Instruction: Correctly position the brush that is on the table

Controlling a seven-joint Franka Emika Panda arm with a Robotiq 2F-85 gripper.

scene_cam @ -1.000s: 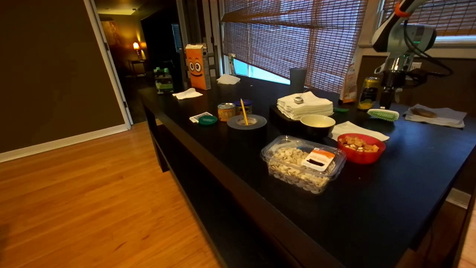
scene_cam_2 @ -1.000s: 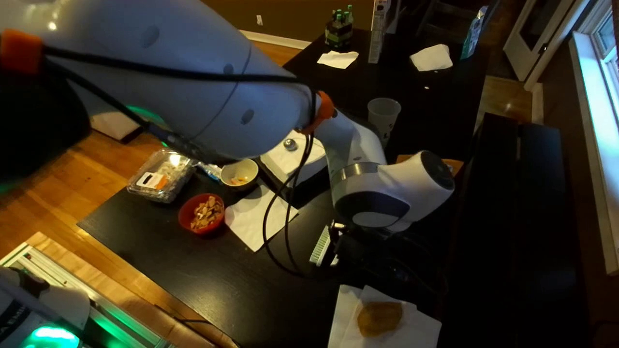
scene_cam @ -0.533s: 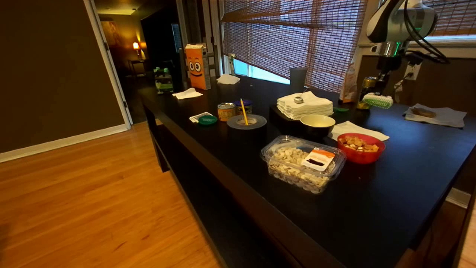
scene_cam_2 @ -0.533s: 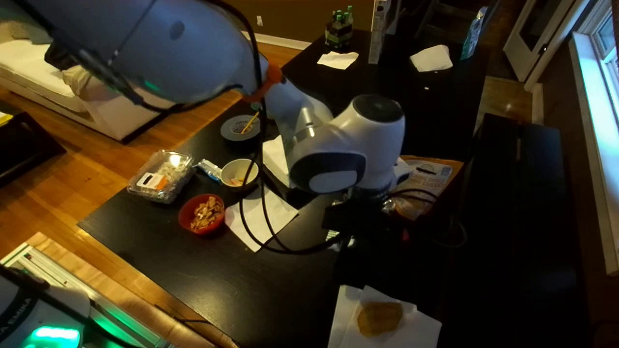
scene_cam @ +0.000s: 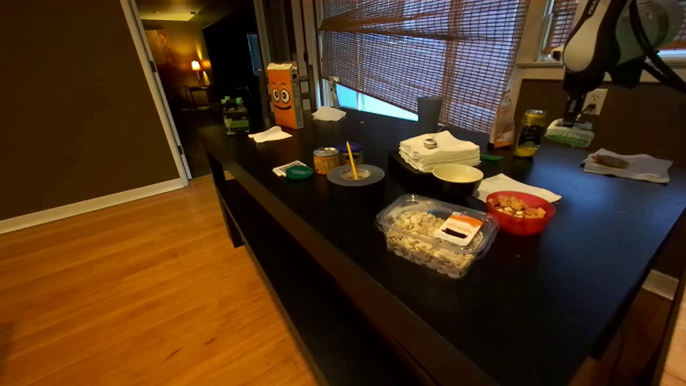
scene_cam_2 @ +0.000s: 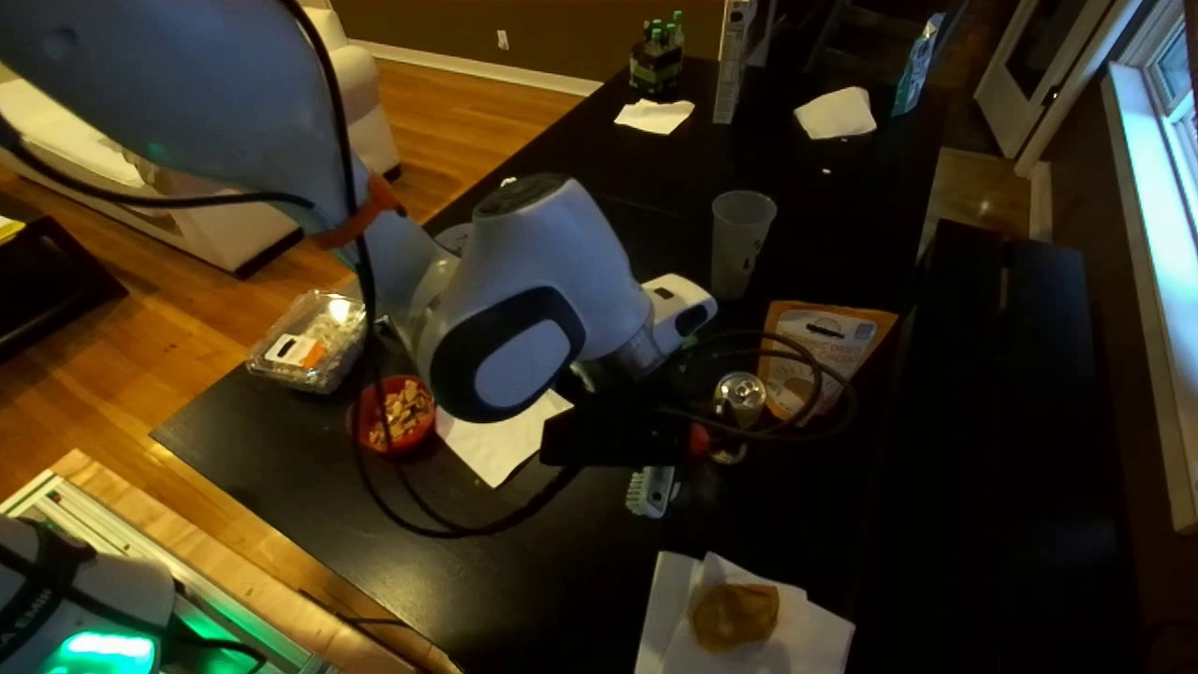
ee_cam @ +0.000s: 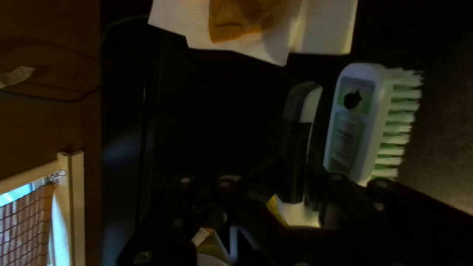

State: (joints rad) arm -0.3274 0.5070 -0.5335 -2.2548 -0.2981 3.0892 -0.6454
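Looking rightward along the table [scene_cam: 557,268], my eye passed the tub [scene_cam: 438,236], the red bowl [scene_cam: 517,226] and, farther back, the can [scene_cam: 530,134]. Just to the right of the can hung the gripper [scene_cam: 572,119], clenched on the brush [scene_cam: 569,135], by all appearances on its handle [ee_cam: 310,104]; seen from the wrist, it was too dark to make out the exact hold. The brush seemed to be off the table, bristles [ee_cam: 399,129] lowest. I took it for a light thing, hard plastic in the back [ee_cam: 349,136] and handle, unlikely to break, with only the bristles having any give. That smooth back looked the slippery part, and wide for a pinch, so the middle of the handle was surely the place to take it; the stretch there showed dark, though whether that was rubber or gripper I couldn't tell. A hold near either end might have let it tip. Pressed down, the bristles would probably have flexed a little. Farthest right lay the napkins [scene_cam: 651,168], a brown lump [scene_cam: 612,161] on them, near enough to be worth steering around.
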